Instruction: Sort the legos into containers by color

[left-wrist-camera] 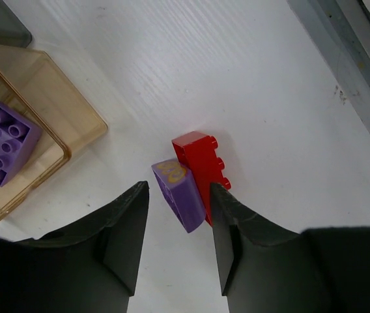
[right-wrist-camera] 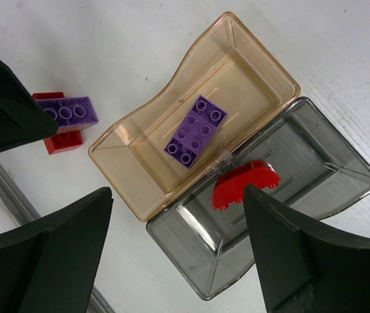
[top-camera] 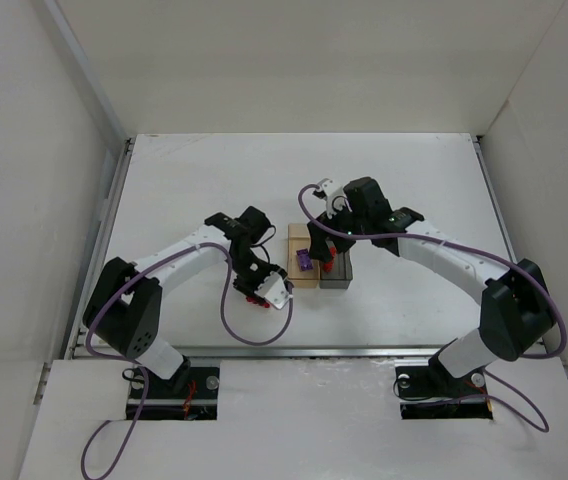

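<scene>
A purple lego (left-wrist-camera: 180, 192) and a red lego (left-wrist-camera: 201, 160) lie touching on the table; both also show in the right wrist view, purple (right-wrist-camera: 71, 112) and red (right-wrist-camera: 61, 140). My left gripper (left-wrist-camera: 179, 189) is open, low over them, its fingers either side of the purple one. The tan tray (right-wrist-camera: 250, 52) holds a purple lego (right-wrist-camera: 195, 132). The dark grey tray (right-wrist-camera: 328, 163) beside it holds a curved red lego (right-wrist-camera: 245, 183). My right gripper (right-wrist-camera: 178, 192) is open and empty above the trays. From the top view the trays (top-camera: 302, 280) sit between both grippers.
A metal rail (left-wrist-camera: 348, 65) runs along the table's near edge, close to the loose legos. White walls enclose the table on the left, back and right. Purple cables (top-camera: 232, 300) loop off both arms.
</scene>
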